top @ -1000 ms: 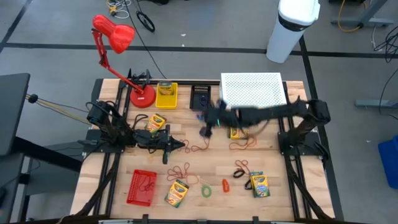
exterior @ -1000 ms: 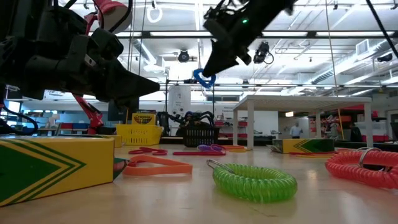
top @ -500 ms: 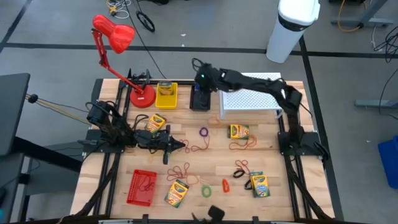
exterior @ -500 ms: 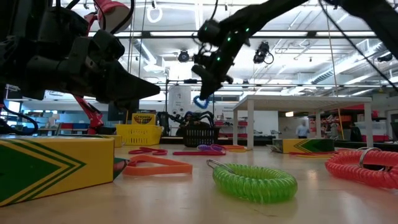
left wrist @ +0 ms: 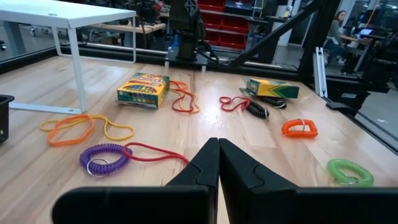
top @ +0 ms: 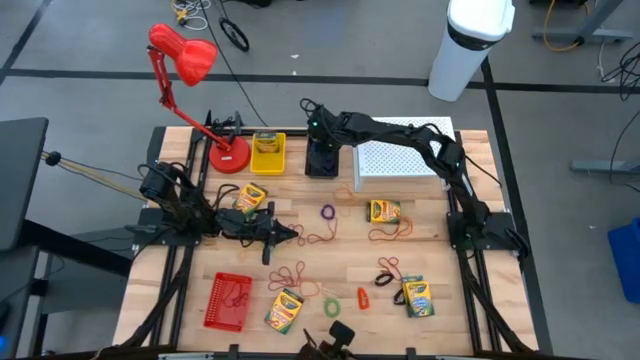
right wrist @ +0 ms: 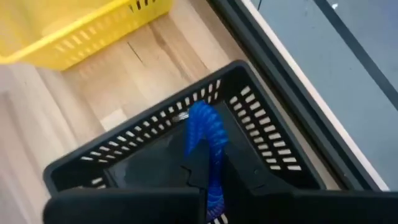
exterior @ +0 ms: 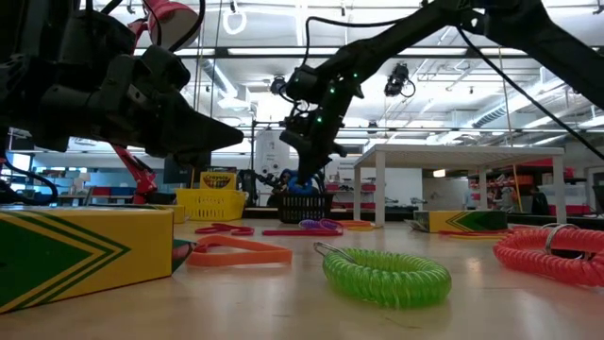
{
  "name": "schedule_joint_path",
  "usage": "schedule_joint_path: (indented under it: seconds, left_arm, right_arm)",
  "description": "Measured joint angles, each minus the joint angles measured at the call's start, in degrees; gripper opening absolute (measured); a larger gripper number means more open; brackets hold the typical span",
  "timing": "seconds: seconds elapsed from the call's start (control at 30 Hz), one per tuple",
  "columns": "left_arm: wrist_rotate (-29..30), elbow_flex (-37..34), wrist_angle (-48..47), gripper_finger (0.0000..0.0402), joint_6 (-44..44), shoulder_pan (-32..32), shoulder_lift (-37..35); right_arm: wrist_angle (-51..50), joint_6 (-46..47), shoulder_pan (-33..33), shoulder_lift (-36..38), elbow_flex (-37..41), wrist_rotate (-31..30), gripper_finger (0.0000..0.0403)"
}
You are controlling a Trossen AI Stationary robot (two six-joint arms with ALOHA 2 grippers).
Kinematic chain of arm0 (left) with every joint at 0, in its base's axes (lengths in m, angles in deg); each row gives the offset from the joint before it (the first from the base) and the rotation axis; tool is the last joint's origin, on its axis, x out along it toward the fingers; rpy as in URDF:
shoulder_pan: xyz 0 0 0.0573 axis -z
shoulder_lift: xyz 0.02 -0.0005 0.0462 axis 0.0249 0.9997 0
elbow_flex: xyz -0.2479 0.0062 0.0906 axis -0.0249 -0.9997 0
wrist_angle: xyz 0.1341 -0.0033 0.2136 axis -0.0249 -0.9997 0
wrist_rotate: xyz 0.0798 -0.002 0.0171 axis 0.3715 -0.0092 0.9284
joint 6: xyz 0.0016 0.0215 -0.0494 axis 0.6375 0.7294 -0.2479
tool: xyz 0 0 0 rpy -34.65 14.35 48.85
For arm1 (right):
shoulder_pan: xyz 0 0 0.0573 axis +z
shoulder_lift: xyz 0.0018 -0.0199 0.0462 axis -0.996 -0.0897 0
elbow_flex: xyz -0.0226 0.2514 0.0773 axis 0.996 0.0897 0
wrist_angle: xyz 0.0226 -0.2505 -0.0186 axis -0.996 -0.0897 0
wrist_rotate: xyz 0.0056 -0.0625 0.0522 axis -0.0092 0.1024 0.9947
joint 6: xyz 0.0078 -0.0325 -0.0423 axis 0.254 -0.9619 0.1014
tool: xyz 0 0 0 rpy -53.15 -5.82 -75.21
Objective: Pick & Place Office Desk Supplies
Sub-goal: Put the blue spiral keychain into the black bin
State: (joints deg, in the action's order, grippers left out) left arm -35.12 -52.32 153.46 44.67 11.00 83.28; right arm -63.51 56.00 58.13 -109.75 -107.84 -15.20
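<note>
Over the far middle of the wooden table (top: pixel 430 245): right gripper (top: pixel 318 140) reaching down above the small black slotted plastic basket (top: pixel 322 158), fingers pinched narrow on a blue coiled plastic loop (right wrist: pixel 205 134) that dangles just over the basket's open mouth. Immediately left of that basket, a yellow slotted plastic basket (top: pixel 267 153), then the round base of the red desk lamp (top: pixel 180 55); immediately right, the white perforated metal riser (top: pixel 405 150).

Near the left side: left gripper (top: pixel 290 235) lying low over the boards, fingers pressed together with nothing between them, tips aimed toward the table's middle. Just beyond those tips, a purple coiled loop (left wrist: pixel 102 158) with a thin red rubber band (left wrist: pixel 155 153) running from it, and an orange rubber band (left wrist: pixel 84 127) beside them.

Scattered around: one yellow-and-green crayon box (top: pixel 250 198) beside the left arm, another crayon box (top: pixel 384 211) right of centre, a third crayon box (top: pixel 285 309) at the near edge, a fourth crayon box (top: pixel 415 294) near right. Along the near edge also a red slotted tray (top: pixel 228 301), a green coiled loop (exterior: pixel 387 275) and an orange coiled loop (left wrist: pixel 299 128).
</note>
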Motion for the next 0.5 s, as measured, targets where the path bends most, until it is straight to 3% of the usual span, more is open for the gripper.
schedule_joint_path:
  seconds: [0.37, 0.5]
  left_arm:
    - [-0.9, 0.0, -0.5, 0.0011, -1.6, 0.0, 0.0]
    - [-3.7, 0.2, -0.6, 0.0011, -3.6, 0.0, 0.0]
  right_arm:
    - [3.8, 0.7, 0.1, 0.0, 3.2, -0.4, 0.0070]
    - [4.4, 0.5, 0.1, 0.0, 3.2, -1.4, 0.0091]
